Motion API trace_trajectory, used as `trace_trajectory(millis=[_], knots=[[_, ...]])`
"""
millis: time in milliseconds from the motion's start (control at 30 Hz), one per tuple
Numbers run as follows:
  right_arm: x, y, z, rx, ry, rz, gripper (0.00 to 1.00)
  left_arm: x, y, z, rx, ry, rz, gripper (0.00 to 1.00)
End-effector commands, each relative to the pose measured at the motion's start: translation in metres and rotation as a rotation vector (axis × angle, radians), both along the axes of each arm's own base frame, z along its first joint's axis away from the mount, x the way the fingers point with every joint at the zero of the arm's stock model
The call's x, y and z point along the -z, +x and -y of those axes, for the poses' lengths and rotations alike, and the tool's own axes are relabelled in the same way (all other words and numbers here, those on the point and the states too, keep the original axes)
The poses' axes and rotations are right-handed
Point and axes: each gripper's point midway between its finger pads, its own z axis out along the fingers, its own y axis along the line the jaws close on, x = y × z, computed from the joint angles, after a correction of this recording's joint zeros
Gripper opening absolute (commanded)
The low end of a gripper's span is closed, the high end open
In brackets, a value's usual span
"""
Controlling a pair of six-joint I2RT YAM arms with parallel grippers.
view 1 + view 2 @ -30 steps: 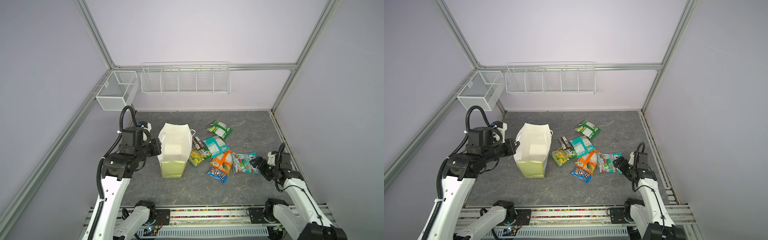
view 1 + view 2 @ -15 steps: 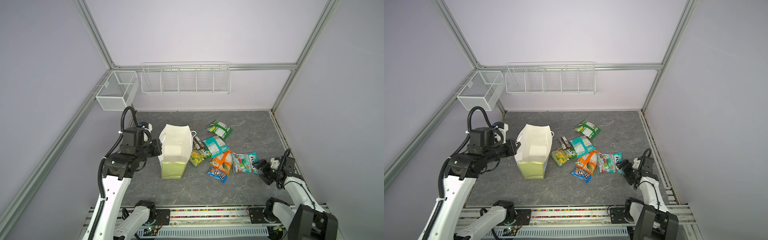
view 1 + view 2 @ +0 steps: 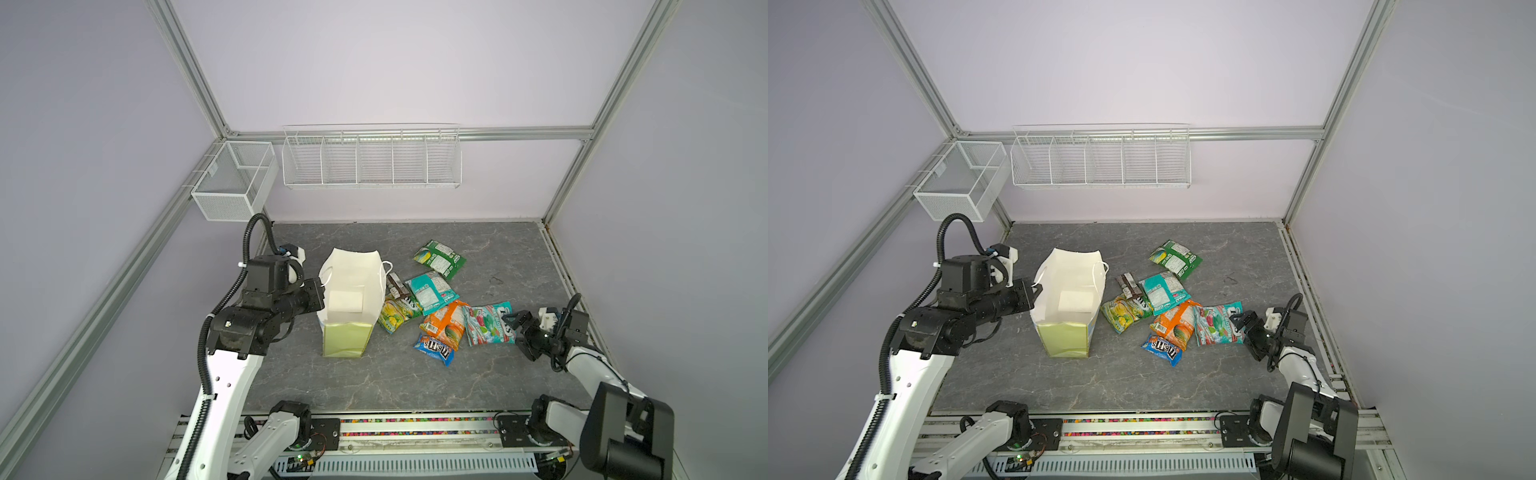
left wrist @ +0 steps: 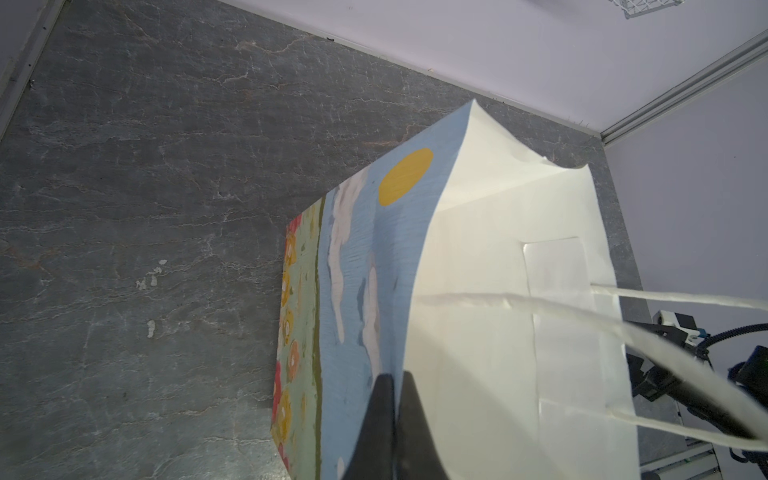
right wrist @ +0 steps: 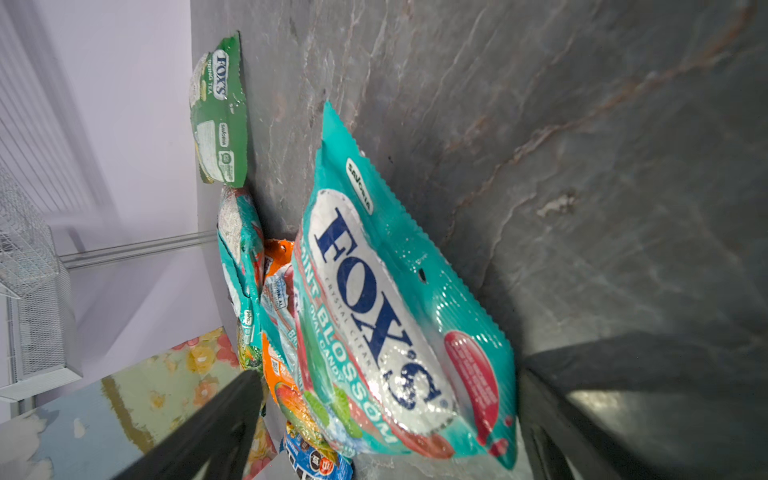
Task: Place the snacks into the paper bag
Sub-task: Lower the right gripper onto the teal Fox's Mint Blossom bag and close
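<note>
The paper bag [image 3: 348, 291] [image 3: 1068, 291] stands open at centre left, and my left gripper [image 3: 322, 293] [image 4: 395, 378] is shut on its left wall's rim. To its right lie the snacks: a green packet [image 3: 439, 258], a teal one [image 3: 432, 291], a dark brown bar [image 3: 397, 286], a yellow-green packet [image 3: 395, 312], an orange one [image 3: 444, 322], blue M&M's [image 3: 434, 349] and the teal-red Fox's packet [image 3: 487, 325] [image 5: 386, 299]. My right gripper [image 3: 513, 328] [image 5: 386, 386] is open, low over the table, with a finger on either side of the Fox's packet's near end.
A white wire rack [image 3: 372, 160] hangs on the back wall and a mesh basket [image 3: 235, 183] on the left wall. The arms' mounting rail [image 3: 415, 428] runs along the table's front edge. The right wall's frame [image 3: 559, 266] is close behind my right arm.
My right arm has folded down low, bringing its gripper level with the table at the Fox's packet's end, its jaws a little wider. The left gripper and the bag's top have shifted slightly to the right.
</note>
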Motion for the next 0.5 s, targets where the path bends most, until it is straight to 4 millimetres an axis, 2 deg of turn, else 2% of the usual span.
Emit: trace_trajectory(millis=[0, 133, 333, 467], knots=[[0.0399, -0.0303, 0.0006, 0.045, -0.005, -0.172, 1.00, 0.0007, -0.0029, 0.0018, 0.008, -0.008, -0.001, 0.00], [0.0398, -0.0299, 0.0013, 0.046, -0.010, -0.170, 0.94, 0.0007, -0.0025, 0.0022, 0.006, -0.014, 0.002, 0.00], [0.0411, -0.0309, 0.0019, 0.047, -0.013, -0.179, 0.67, 0.0025, -0.0022, 0.0018, 0.002, -0.016, 0.001, 0.00], [0.0412, -0.0318, 0.0024, 0.049, -0.019, -0.183, 0.57, 0.0055, -0.0033, 0.0012, 0.001, -0.013, -0.004, 0.00]])
